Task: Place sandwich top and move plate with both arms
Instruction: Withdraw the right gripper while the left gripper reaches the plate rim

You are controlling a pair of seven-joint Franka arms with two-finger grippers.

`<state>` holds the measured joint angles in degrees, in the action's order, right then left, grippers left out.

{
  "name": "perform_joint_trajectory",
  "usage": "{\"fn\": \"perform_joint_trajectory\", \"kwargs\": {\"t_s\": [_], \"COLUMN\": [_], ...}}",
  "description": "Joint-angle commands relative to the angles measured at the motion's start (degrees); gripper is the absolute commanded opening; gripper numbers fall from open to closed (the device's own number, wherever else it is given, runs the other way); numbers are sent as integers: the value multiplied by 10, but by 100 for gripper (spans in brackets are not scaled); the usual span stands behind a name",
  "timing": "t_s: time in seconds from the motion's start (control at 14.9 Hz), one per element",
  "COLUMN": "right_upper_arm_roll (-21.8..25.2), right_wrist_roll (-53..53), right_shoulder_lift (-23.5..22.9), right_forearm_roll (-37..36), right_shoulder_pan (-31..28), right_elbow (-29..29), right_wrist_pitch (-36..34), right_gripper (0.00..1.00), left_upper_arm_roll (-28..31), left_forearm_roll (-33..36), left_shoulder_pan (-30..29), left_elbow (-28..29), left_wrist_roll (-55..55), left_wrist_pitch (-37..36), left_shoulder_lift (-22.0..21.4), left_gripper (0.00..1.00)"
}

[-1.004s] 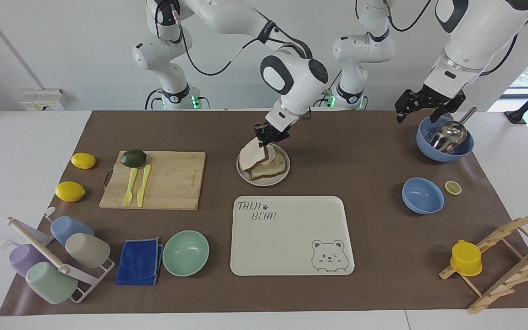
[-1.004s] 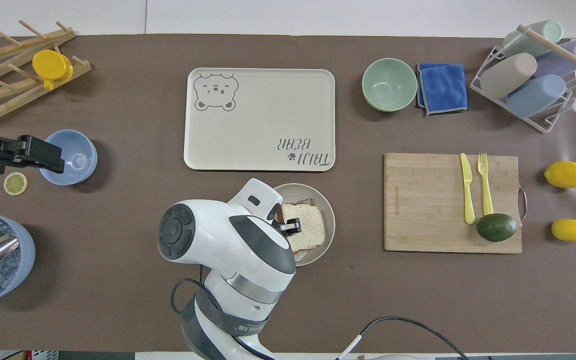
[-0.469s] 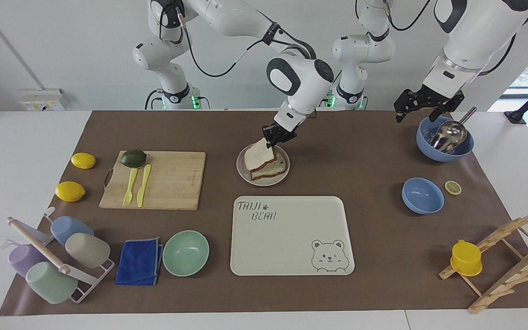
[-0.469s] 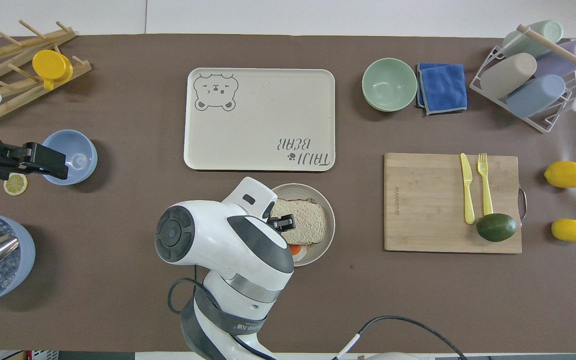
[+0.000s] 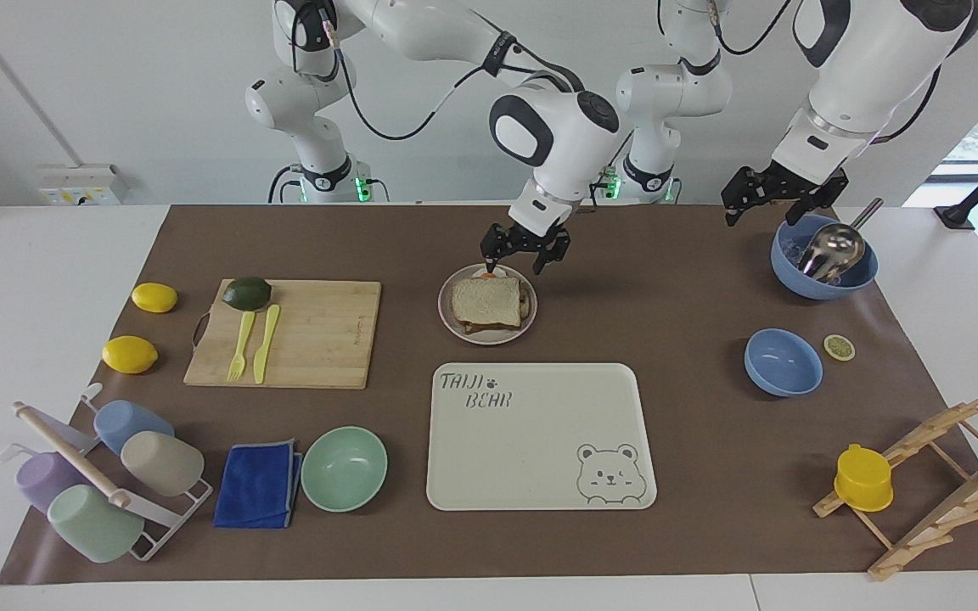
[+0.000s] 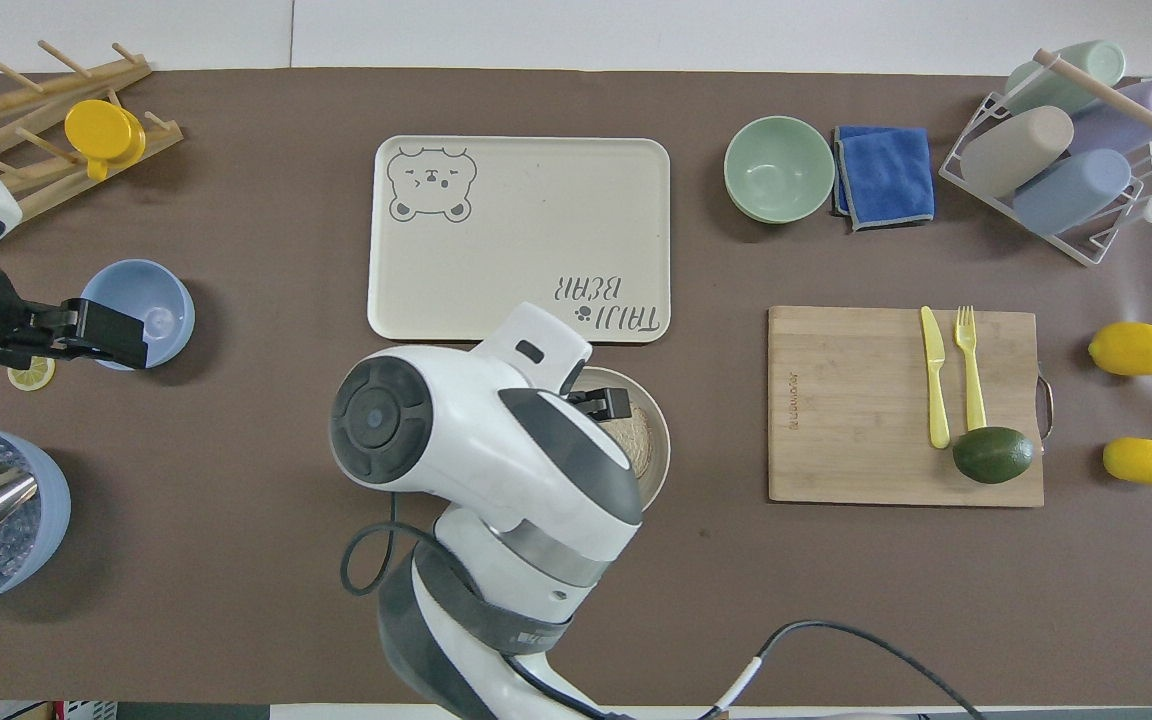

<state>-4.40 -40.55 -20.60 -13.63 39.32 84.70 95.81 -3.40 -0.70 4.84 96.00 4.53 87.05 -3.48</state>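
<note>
One slice down: the right claw [image 5: 525, 252] has let go and hangs open just over the plate [image 5: 487, 336], where the sandwich top [image 5: 486, 302] now lies flat. The left claw [image 5: 776, 197] waits open above the blue bowl [image 5: 823, 266]. Moving the plate comes next.

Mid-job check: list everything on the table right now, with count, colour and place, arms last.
Plain bread slice: 1, light brown, flat on the sandwich.
Small round plate: 1, beige-grey, mid-table, nearer the robots than the tray.
Rectangular bear tray: 1, cream.
Wooden cutting board: 1, holding yellow fork, yellow knife, dark green avocado.
Lemons: 2, yellow, right arm's end.
Mint-green bowl: 1, beside blue cloth.
Blue bowls: 2, left arm's end.
Right gripper: open, over the plate's edge.
Left gripper: open, waiting above the table.
</note>
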Motion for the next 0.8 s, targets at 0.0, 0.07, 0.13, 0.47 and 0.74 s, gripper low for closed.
{"fn": "perform_joint_trajectory", "kwargs": {"t_s": [0.0,0.07,0.13,0.47,0.74], "right_upper_arm_roll": [-8,-8,-8,-7,-4], "right_wrist_roll": [34,35,35,112,196], "right_shoulder_lift": [61,75,88,152,186], "right_forearm_roll": [34,38,52,78,83], "right_shoulder_pan": [-98,-126,-148,-265,-318], "right_elbow": [11,11,11,20,24], "right_wrist_pitch": [-38,-51,-62,-116,-156], "right_gripper": [100,100,100,100,100], "left_upper_arm_roll": [-4,-4,-4,-3,-4], "left_forearm_roll": [-8,-10,-11,-62,-63], "left_shoulder_pan": [34,57,78,186,234], "left_elbow": [114,144,165,267,282], "left_wrist_roll": [80,110,123,181,188], "left_wrist_pitch": [75,102,127,288,381], "left_shoulder_lift": [-56,-63,-60,6,71], "left_gripper": [100,100,100,100,100]}}
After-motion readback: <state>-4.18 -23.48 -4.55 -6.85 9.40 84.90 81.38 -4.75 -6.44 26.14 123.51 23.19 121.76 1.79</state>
